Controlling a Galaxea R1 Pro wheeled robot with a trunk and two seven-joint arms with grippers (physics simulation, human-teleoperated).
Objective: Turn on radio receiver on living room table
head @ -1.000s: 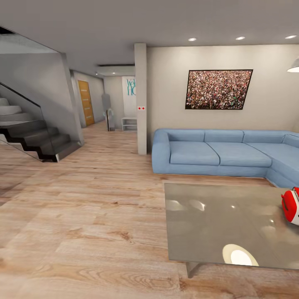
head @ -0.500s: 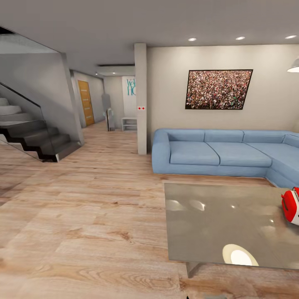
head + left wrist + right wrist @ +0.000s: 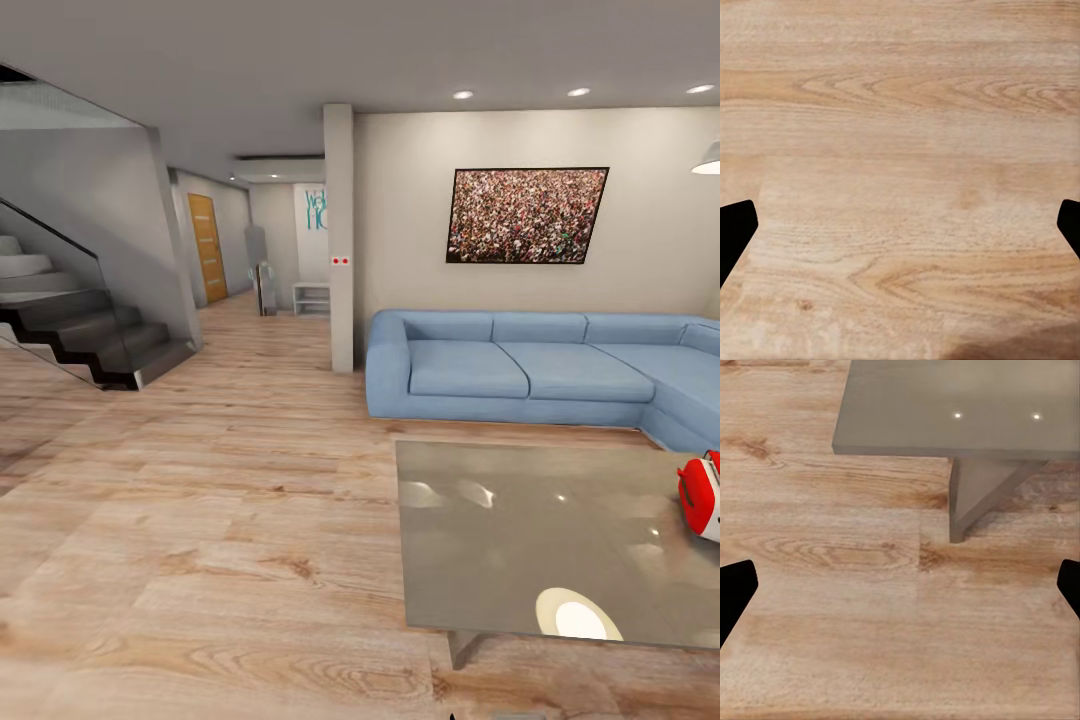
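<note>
Hardly anything differs from half a second ago: the head view is unshifted. The radio receiver (image 3: 701, 496) sits at the far right of the grey table (image 3: 520, 540), cut by the frame edge, with the blue sofa (image 3: 520, 368) behind. Both wrist views look down on wood floor (image 3: 900, 150); the left gripper (image 3: 900, 225) and right gripper (image 3: 900, 585) are spread wide, empty.

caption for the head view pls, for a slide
Red radio receiver at the grey table's far right edge, blue sofa behind.
</note>
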